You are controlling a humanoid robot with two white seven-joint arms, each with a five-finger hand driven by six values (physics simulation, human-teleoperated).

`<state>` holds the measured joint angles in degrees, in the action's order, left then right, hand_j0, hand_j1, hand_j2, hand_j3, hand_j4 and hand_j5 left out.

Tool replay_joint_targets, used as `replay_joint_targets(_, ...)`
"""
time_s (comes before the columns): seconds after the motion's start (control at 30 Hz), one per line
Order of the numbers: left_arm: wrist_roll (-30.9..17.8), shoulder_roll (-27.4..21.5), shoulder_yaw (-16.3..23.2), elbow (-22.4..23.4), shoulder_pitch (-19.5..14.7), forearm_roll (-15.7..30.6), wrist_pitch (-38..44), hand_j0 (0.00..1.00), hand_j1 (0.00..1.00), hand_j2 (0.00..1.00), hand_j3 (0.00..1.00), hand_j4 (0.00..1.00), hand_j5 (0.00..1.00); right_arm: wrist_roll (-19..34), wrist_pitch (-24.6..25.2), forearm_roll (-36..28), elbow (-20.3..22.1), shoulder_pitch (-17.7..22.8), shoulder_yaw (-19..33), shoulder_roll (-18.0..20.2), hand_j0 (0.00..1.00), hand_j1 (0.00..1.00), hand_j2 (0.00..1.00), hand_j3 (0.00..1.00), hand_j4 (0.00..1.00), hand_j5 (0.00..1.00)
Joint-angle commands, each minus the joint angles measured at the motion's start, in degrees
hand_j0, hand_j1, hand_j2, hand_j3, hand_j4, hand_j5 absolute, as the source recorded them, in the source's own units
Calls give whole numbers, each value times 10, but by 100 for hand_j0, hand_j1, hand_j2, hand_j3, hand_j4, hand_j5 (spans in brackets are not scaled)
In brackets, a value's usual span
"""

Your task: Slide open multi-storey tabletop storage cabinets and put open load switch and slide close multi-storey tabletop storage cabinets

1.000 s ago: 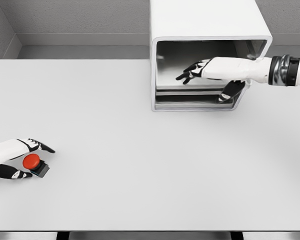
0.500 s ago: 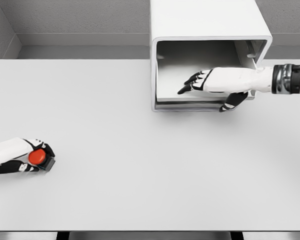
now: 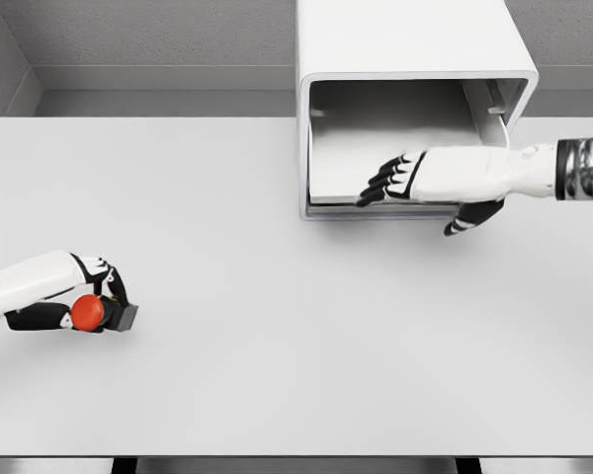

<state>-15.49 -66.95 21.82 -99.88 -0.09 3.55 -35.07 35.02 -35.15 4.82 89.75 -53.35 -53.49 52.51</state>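
The white storage cabinet (image 3: 405,39) stands at the back of the table, right of centre. Its drawer (image 3: 346,168) shows a pale, empty floor. My right hand (image 3: 415,193) reaches in from the right at the drawer's front edge, fingers lying over the edge and thumb (image 3: 469,217) hooked below it. At the far left my left hand (image 3: 94,296) is shut on the load switch (image 3: 99,314), a dark grey box with a red round button, held tipped on its side just above the table.
The white table (image 3: 277,346) spreads wide between the two hands. A grey wall runs behind the cabinet, with a corner at the upper left.
The drawer has slid out toward me with my right hand drawing back and down. My left hand closed on the switch, tipped it, and moved it slightly to the right.
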Motion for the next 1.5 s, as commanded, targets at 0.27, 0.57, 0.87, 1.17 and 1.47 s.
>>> replay_joint_targets(0.27, -1, 1, -2, -11, -31, 68, 1, 30, 30, 30, 30, 30, 30, 0, 76, -9, -4, -6, -1, 5, 100, 100, 100, 100, 100, 100)
replay_joint_targets(0.57, 4, 15, -1, -11, -53, 94, 1, 28, 28, 28, 28, 28, 28, 0, 75, 4, -10, -4, -18, 4, 100, 100, 100, 100, 100, 100)
replay_joint_targets(0.87, 3, 56, 0, -11, -65, 95, 1, 28, 28, 28, 28, 28, 28, 0, 35, 12, 7, -4, -20, 10, 100, 100, 100, 100, 100, 100)
replay_joint_targets(1.17, -1, 89, 8, -11, -102, 95, 1, 28, 28, 28, 28, 28, 28, 0, 2, 12, 28, 4, -18, 47, 100, 100, 100, 100, 100, 100)
replay_joint_targets(1.47, -1, 111, 8, -11, -107, 96, 1, 28, 28, 28, 28, 28, 28, 0, 2, 8, 46, 4, -17, 65, 100, 100, 100, 100, 100, 100)
